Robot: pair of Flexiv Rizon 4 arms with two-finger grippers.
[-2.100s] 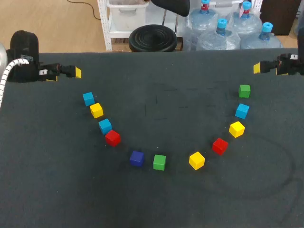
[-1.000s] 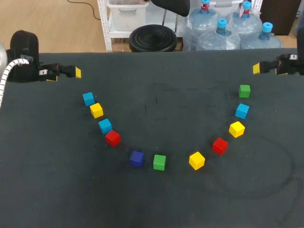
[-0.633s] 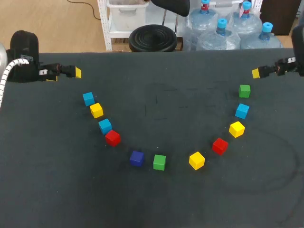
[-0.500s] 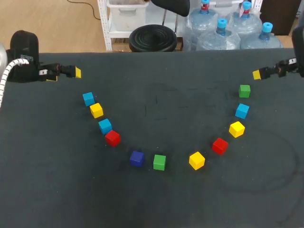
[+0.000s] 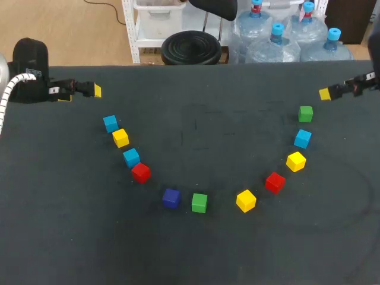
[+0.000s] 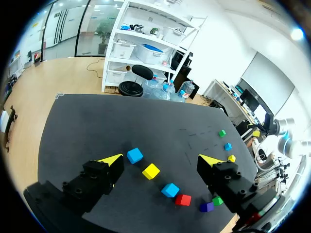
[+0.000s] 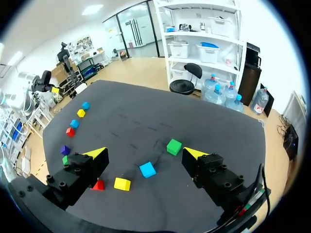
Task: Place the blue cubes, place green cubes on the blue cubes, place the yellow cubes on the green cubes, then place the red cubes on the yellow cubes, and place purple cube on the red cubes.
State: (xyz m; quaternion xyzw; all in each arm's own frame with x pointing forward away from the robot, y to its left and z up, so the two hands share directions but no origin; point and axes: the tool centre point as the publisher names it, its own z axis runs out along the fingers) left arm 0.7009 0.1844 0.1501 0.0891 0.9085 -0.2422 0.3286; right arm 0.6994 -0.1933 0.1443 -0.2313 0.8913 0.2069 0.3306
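Black table (image 5: 196,107), eleven loose cubes lying in a U across the head view, none stacked.

Left limb, top down: upper blue cube (image 5: 110,123), left yellow cube (image 5: 120,138) close beside it, lower blue cube (image 5: 131,157), left red cube (image 5: 141,173) just below that.

Bottom centre: purple cube (image 5: 171,198) beside low green cube (image 5: 199,202), then low yellow cube (image 5: 246,200) a little to the right.

Right limb, going up: right red cube (image 5: 274,181), right yellow cube (image 5: 295,161), right blue cube (image 5: 302,138), top green cube (image 5: 306,113).

Left gripper (image 6: 161,158) sits at the upper left of the frame near the table edge. Fingers spread wide, gripping nothing. The left-limb cubes lie on the table ahead of it.

Right gripper (image 7: 145,152) is at the upper right, just above and right of the top green cube. Fingers spread wide, touching no cube.
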